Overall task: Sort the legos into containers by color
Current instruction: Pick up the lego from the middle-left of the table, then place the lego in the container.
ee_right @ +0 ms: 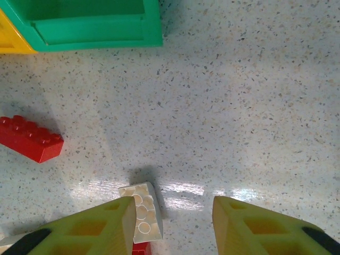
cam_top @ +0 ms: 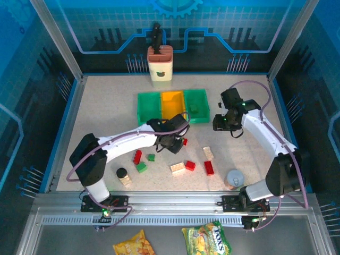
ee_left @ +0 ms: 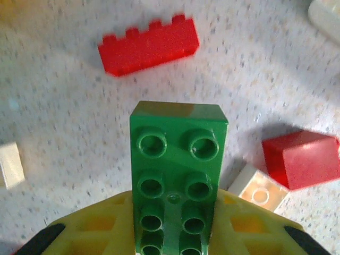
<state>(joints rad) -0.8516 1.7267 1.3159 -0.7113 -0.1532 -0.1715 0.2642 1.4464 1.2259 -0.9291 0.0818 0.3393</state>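
Observation:
My left gripper [ee_left: 175, 223] is shut on a green lego [ee_left: 178, 164], which sticks out from between the yellow fingers above the table. Below it lie a long red lego [ee_left: 149, 45], a red one [ee_left: 303, 159] and a cream one [ee_left: 260, 194]. From above, that gripper [cam_top: 172, 141] hangs just in front of the containers: a green bin [cam_top: 149, 107], an orange-yellow bin [cam_top: 172, 104] and a green bin [cam_top: 196, 103] with a green lego [cam_top: 194, 108] inside. My right gripper [ee_right: 175, 212] is open over bare table, with a cream lego [ee_right: 142, 212] by its left finger.
Loose legos lie across the near table: red [cam_top: 137, 156], green [cam_top: 141, 167], cream [cam_top: 178, 169], red [cam_top: 209, 168]. A black-capped jar [cam_top: 122, 173] stands near left, a grey cup [cam_top: 234, 178] near right, and a tall cream holder [cam_top: 160, 64] behind the bins.

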